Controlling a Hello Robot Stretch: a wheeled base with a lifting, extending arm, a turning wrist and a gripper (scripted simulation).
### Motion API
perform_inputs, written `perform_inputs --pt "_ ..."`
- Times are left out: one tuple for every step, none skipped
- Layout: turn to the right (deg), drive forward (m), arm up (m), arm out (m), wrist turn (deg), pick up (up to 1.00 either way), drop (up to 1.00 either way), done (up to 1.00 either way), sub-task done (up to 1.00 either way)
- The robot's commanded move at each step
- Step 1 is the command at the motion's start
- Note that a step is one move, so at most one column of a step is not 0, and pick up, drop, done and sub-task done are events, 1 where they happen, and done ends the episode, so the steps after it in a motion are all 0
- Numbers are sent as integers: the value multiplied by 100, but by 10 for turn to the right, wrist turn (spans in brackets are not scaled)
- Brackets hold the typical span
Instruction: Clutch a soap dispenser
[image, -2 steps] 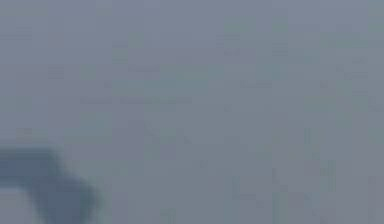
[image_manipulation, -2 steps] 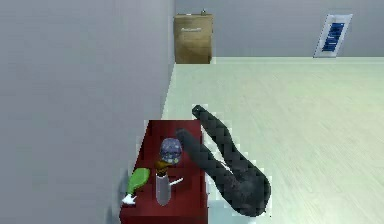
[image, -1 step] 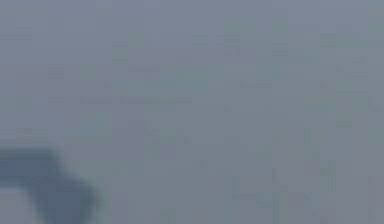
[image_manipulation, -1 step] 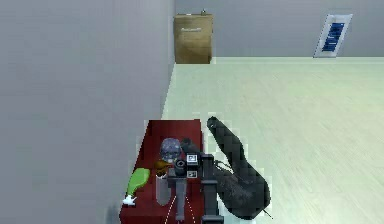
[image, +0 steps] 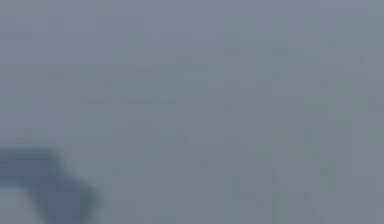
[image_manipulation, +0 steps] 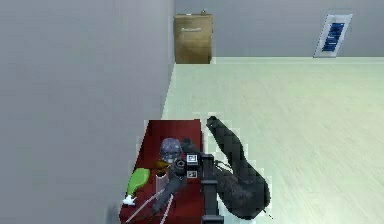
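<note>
In the arm side view a dark red tabletop (image_manipulation: 160, 135) stands against the grey wall at the picture's lower left. On it lies a small yellow-green thing (image_manipulation: 137, 182), whose shape I cannot make out as a soap dispenser. A pale blue-grey thing (image_manipulation: 168, 150) stands a little farther out. The arm (image_manipulation: 211, 203) rises from the bottom edge, and its gripper (image_manipulation: 145, 203) reaches left over the red top, close to the yellow-green thing. Whether they touch I cannot tell, nor whether the gripper holds anything.
A dark lumpy heap (image_manipulation: 238, 170) lies along the red top's right side, beside the arm. Pale floor (image_manipulation: 290, 110) stretches out to a brown cabinet (image_manipulation: 195, 38) and a blue-and-white picture (image_manipulation: 333, 35) on the far wall. In the forward view a plain grey wall (image: 200, 100) stands close.
</note>
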Motion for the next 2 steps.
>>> perform_inputs --pt "0 0 0 0 450 0 0 0 0" --pt "0 0 0 0 450 0 0 0 0"
